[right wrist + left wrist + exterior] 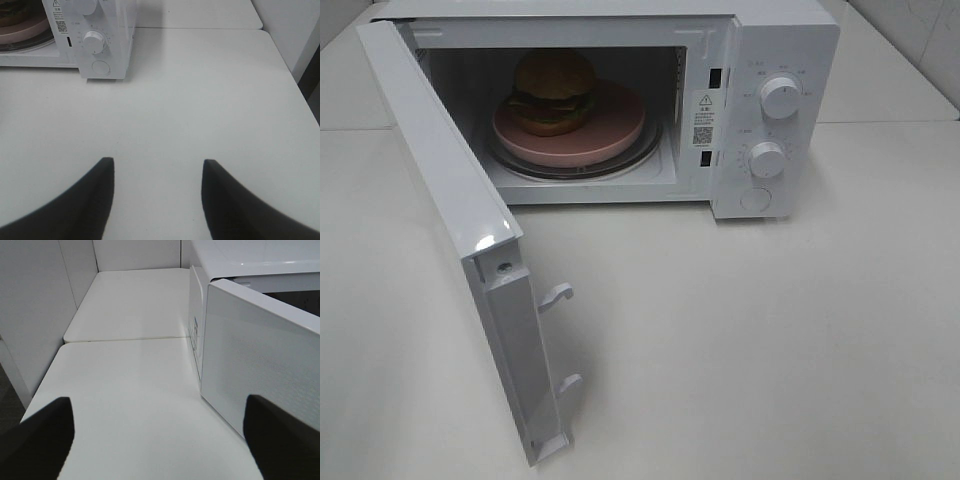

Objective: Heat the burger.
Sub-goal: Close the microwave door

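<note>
The burger sits on the pink plate inside the white microwave, so the first part of the job looks done. The door is wide open and swung out to the left, so it has to be shut. After that a knob on the front needs a turn before any heating can start. The high view is the only one that shows the whole burger in its place, but it shows no arm at all. The left wrist view shows the left gripper with its jaws far apart and nothing between them. It is low over the white table, close to the outer face of the door, which the high view cannot show. The right wrist view shows the right gripper with its jaws partly apart and empty too. It is well away from the microwave and faces the side with the knobs, and only an edge of the plate peeks in.
</note>
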